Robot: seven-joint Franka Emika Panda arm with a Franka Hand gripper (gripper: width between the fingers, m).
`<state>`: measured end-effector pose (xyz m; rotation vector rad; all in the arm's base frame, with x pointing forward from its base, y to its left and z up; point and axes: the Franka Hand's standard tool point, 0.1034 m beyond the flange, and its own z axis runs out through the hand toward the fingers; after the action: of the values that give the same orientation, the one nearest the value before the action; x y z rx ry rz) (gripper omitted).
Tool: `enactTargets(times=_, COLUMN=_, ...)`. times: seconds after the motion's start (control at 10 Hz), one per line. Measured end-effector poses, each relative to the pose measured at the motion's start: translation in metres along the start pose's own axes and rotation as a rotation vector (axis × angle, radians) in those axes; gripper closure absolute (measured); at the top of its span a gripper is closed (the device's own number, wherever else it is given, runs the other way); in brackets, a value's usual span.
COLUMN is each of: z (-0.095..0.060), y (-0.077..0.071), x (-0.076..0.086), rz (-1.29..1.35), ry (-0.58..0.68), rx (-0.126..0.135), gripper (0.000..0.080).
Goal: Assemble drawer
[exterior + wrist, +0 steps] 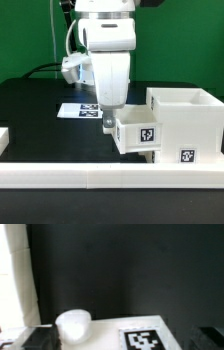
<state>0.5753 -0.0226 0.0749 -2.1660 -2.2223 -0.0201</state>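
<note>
- Nearest in the exterior view, the long low white rail (60, 178) runs along the front edge of the black table (30, 110); a small white piece (3, 138) shows at that view's left edge.
- Just behind the rail stands the tall housing box (192, 125), open at the top, on the exterior view's right, with a square tag on its front face.
- A shallow tray (138, 132) juts from the housing box toward the exterior view's left, partly inside it, tag facing forward.
- The gripper (108, 122) comes down at the tray's outer end; its fingers (107, 117) are at the tray's edge, but they are open and do not pinch it; the wrist view shows the tray's tagged surface (140, 333) and a rounded white part (72, 324).
- Farther back, the marker board (78, 108) lies flat on the table, partly hidden by the arm.
</note>
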Motion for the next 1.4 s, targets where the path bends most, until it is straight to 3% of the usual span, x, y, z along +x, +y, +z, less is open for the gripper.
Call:
enactTargets(times=0.7, z=-0.002, y=0.001, x=0.028, rz=0.048, ry=-0.002, rx=0.006, gripper=0.0151)
enactTargets(times=1.2, z=0.0, y=0.0, x=0.03, rz=0.034, ry=0.0, rx=0.013, gripper=0.0151)
enactTargets(times=1.4, z=0.006, y=-0.001, x=0.041, rz=-0.02, ry=0.008, rx=0.022, gripper=0.0151)
